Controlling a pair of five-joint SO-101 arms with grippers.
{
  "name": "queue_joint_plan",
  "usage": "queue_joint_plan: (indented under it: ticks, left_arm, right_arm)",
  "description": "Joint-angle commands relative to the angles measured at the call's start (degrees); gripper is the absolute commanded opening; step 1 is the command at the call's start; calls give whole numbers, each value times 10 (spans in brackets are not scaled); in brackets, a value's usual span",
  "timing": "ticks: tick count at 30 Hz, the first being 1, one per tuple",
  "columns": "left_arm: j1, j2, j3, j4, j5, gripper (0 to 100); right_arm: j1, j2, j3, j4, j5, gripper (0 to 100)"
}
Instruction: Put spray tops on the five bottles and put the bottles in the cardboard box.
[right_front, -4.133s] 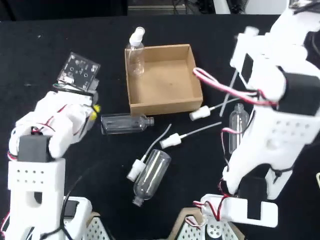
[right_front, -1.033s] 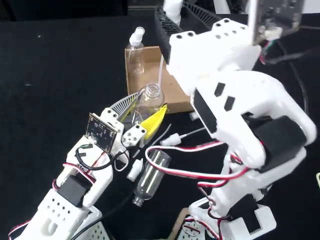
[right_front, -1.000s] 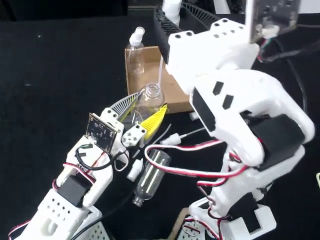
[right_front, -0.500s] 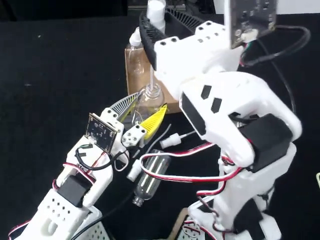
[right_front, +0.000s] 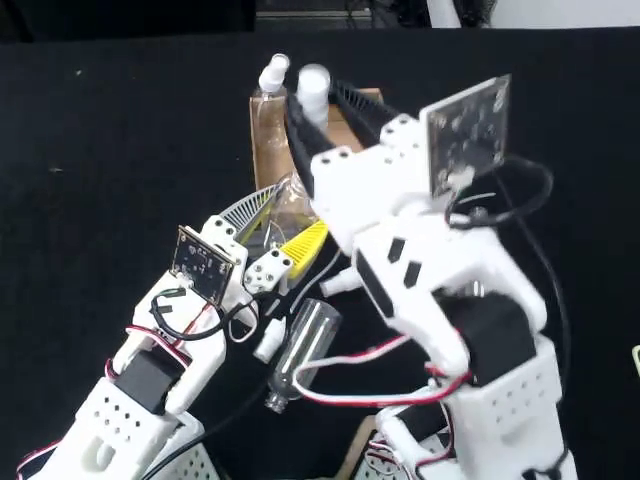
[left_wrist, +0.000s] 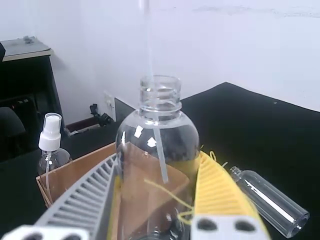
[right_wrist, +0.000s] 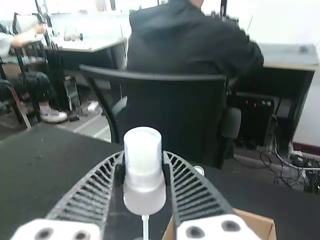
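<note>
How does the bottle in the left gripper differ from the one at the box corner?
The gripped bottle has an open neck, a tube dipping in; the corner bottle wears a spray top. The left gripper clamps the first; the second stands free. Both are clear, upright.

Nothing to read out here: no text, label, number or sign can be made out. The bottle (left_wrist: 156, 147) is clear and bare. The cardboard box (left_wrist: 75, 167) behind it is plain brown. Any marking on the right arm's camera board (right_front: 465, 135) or the left arm's camera board (right_front: 207, 265) is too small to tell.
</note>
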Motion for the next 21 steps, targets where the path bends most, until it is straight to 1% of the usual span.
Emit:
queue_joint_plan:
  ticks: [1, 7, 10, 12, 14, 16, 18, 21]
  left_arm:
    - [1, -11, -9, -15, 7, 33]
    - [1, -11, -9, -15, 7, 33]
    - [1, -11, -9, -15, 7, 33]
    - [1, -11, -9, -15, 7, 33]
    - [1, -11, -8, -15, 7, 33]
    - [1, -11, -8, -13, 7, 32]
    - [1, -11, -8, -13, 7, 31]
    - [1, -11, -8, -12, 7, 31]
  right_arm:
    - [-8, -46, 12, 24, 7, 15]
    - [-10, -41, 14, 91, 7, 71]
    - [-11, -32, 14, 96, 7, 75]
    - [-24, -29, 14, 95, 8, 77]
    - [-47, -30, 12, 97, 18, 115]
    - [-65, -31, 10, 95, 47, 183]
    - [-66, -31, 10, 97, 62, 233]
    - [-66, -31, 14, 98, 62, 247]
